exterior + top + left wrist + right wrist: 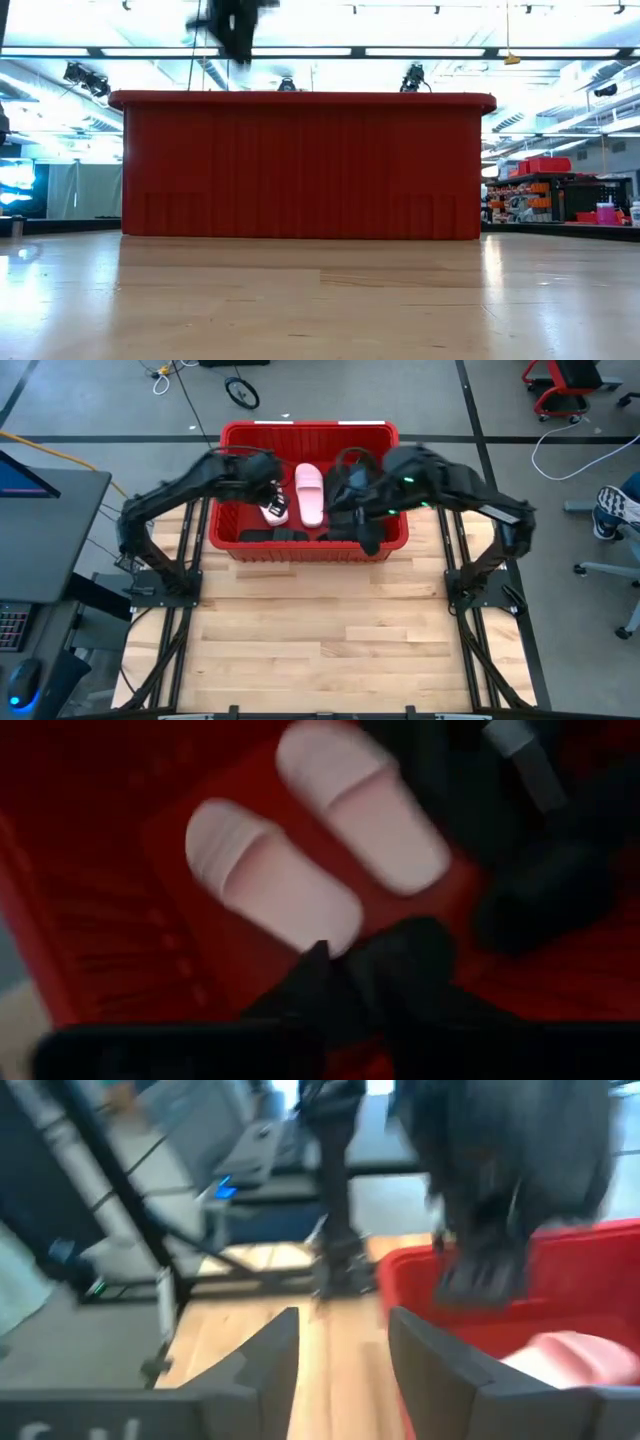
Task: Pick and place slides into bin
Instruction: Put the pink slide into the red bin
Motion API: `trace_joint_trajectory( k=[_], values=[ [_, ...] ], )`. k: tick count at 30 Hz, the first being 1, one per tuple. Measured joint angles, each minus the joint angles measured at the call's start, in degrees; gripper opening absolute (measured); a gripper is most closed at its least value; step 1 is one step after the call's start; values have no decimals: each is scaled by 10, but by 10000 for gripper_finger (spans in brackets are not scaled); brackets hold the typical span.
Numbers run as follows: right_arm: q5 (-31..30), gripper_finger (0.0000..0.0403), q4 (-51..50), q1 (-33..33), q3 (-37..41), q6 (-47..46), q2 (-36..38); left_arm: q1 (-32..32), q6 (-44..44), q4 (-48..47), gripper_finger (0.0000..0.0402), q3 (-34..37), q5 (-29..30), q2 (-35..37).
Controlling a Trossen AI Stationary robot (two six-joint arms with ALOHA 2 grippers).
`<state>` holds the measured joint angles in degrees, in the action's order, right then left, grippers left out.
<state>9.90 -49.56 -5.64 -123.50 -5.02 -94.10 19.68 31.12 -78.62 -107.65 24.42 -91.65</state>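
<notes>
The red bin stands at the table's far middle; the low view shows its near wall. Two pale pink slides lie side by side on the bin's floor; from above one shows whole. Black slides lie along the bin's near wall, with more beside the pink pair. My left gripper hangs above the bin over the left pink slide and touches nothing I can see. My right gripper is open and holds nothing, high over the bin's right half.
Bare wooden tabletop stretches from the bin to the near edge. Both arms reach over the bin, close to each other. Beyond the table stand a desk with a screen, floor cables and red chairs.
</notes>
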Motion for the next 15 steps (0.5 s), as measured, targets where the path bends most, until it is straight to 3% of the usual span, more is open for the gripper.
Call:
trace_joint_trajectory(
  k=[3, 6, 9, 12, 15],
  values=[
    [-89, 132, -4, 25, 0, -36, 29, 50, -5, 59, 19, 88, -10, 0],
    [-141, 79, -15, 38, 0, -53, 52, 106, -2, 146, 12, 157, -52, -5],
    [-166, 18, -28, 44, 0, -53, 68, 145, 3, 239, 7, 222, -158, -20],
    [-198, 15, -51, 48, 0, -58, 73, 160, -1, 300, 6, 276, -218, -34],
    [-237, 18, -78, 47, 0, -68, 72, 174, -2, 307, 6, 308, -221, -55]
  ],
)
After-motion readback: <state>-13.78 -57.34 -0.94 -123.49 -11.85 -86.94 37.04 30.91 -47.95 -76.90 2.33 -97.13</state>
